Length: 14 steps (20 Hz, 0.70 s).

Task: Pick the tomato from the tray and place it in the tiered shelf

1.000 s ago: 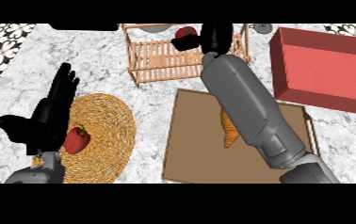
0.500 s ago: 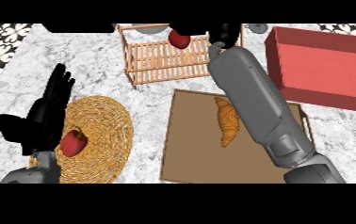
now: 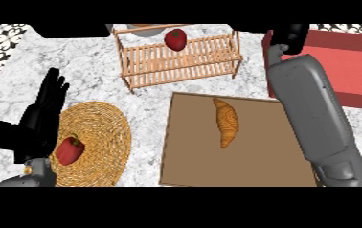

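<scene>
Red tomato point(image 3: 175, 39) sits on wooden tiered shelf point(image 3: 180, 59), right hand point(image 3: 291, 36) apart at top right, finger state cannot tell, left hand point(image 3: 41, 112) resting open at left edge, croissant point(image 3: 225, 122) on brown tray point(image 3: 194, 145).

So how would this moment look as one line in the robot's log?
tomato: on shelf | right hand: beside shelf | left hand: resting open | croissant: on tray

forearms: grey, smooth, rounded | left hand point(image 3: 41, 119): black | right hand point(image 3: 291, 36): black, apparently
</scene>
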Tool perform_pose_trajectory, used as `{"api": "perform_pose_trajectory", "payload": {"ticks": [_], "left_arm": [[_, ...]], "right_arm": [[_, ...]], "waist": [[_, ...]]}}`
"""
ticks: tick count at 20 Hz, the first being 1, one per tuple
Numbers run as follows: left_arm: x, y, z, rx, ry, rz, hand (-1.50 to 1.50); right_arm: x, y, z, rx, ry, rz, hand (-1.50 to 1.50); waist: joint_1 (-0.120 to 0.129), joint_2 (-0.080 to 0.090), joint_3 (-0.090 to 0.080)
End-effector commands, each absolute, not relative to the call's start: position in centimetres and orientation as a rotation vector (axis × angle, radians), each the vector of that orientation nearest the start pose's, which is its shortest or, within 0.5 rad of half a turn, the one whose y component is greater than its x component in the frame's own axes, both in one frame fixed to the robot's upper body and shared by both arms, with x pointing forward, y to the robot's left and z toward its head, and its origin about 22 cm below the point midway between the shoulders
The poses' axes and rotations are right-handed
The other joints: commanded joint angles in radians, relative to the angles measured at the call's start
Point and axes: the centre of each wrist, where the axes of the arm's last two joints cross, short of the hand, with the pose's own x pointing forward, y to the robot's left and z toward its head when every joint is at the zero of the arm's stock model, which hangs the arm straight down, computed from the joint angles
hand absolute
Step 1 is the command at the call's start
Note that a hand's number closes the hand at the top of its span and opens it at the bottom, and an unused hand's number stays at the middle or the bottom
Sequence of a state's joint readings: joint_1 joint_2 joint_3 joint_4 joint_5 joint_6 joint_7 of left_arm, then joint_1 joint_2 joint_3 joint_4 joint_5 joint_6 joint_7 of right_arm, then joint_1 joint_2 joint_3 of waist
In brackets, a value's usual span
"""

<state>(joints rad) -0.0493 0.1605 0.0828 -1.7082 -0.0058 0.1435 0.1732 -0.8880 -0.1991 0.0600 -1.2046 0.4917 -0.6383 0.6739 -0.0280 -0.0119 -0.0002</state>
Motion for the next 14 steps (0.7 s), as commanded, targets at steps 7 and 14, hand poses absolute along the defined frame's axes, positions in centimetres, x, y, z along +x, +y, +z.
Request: {"api": "perform_pose_trajectory", "payload": {"ticks": [7,14], "left_arm": [[25.0,27.2,4.3,0.267,-1.587,0.057,0.0],[25.5,29.0,5.4,0.247,-1.602,0.042,0.0]], "right_arm": [[30.1,-24.8,20.6,-0.692,-1.596,-0.17,-1.5],[25.5,-29.4,21.4,-0.665,-1.639,-0.165,-1.5]], "waist": [[0.009,0.007,0.0],[0.021,0.01,0.0]]}}
